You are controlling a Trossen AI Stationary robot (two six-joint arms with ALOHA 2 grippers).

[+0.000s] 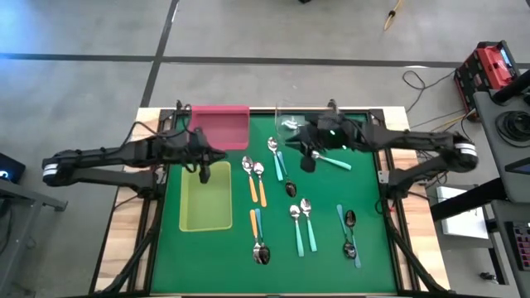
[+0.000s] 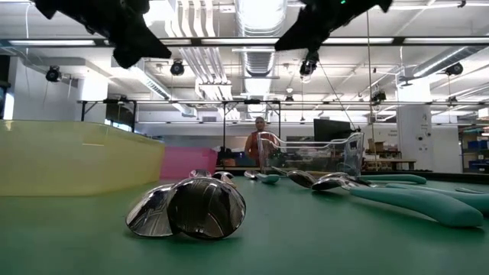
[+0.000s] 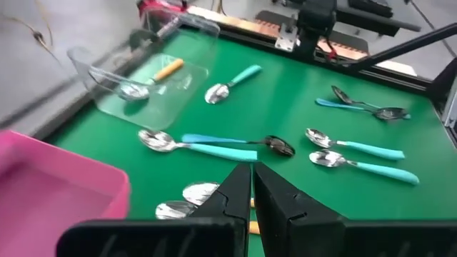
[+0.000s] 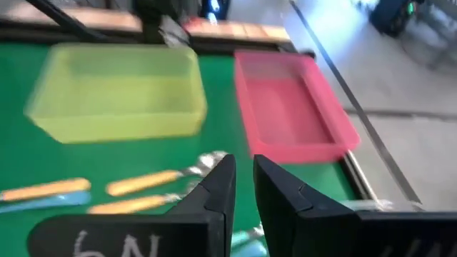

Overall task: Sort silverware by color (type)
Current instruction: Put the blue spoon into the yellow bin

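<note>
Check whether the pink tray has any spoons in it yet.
Empty: the pink tray shows only its bare floor in the right wrist view and from above.

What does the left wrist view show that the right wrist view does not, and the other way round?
Only the left wrist view shows the clear tray, with an orange-handled spoon lying in it. Only the right wrist view shows the yellow-green tray. Both views show the pink tray and the green mat with loose spoons on it.
</note>
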